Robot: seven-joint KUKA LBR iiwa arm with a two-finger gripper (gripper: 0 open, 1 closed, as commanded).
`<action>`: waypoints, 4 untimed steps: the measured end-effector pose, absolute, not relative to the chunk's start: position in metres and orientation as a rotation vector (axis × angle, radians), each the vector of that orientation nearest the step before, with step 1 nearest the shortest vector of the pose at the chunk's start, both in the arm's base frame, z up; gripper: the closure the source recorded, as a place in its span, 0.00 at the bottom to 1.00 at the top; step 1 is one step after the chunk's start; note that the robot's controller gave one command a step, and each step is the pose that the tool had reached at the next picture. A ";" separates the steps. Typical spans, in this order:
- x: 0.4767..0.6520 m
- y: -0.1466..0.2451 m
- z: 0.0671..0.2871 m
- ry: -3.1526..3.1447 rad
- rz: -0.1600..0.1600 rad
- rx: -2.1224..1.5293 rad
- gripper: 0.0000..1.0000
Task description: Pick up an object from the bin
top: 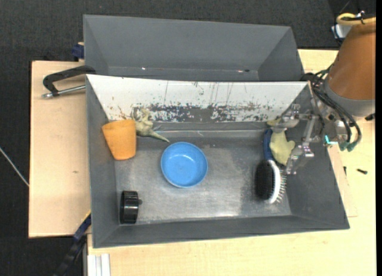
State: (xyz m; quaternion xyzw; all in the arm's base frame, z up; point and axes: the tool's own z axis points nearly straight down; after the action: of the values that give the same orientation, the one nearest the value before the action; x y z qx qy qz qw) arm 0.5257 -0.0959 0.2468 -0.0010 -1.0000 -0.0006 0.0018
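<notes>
Camera view puts our gripper [293, 160] low by the right wall of the bin [322, 194]; whether it is spread or closed we cannot tell. Just left of it lies a pale yellow lump [279, 146]. A black brush [267, 181] lies lower-left, its long axis running toward us.

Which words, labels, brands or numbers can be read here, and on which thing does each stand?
None can be read.
The orange cup, blue bowl, black brush and small black cylinder show no print.
The dark specks on the bin's back wall are stains, not letters.
</notes>
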 end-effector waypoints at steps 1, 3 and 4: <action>0.584 -0.093 0.130 -3.133 -0.004 0.161 0.00; 0.569 -0.141 0.101 -3.126 -0.003 0.469 0.00; 0.600 -0.128 0.088 -3.011 -0.022 0.776 0.00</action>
State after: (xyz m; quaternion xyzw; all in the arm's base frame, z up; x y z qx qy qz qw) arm 0.6002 -0.1279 0.0878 0.2496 -0.9682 -0.0072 0.0158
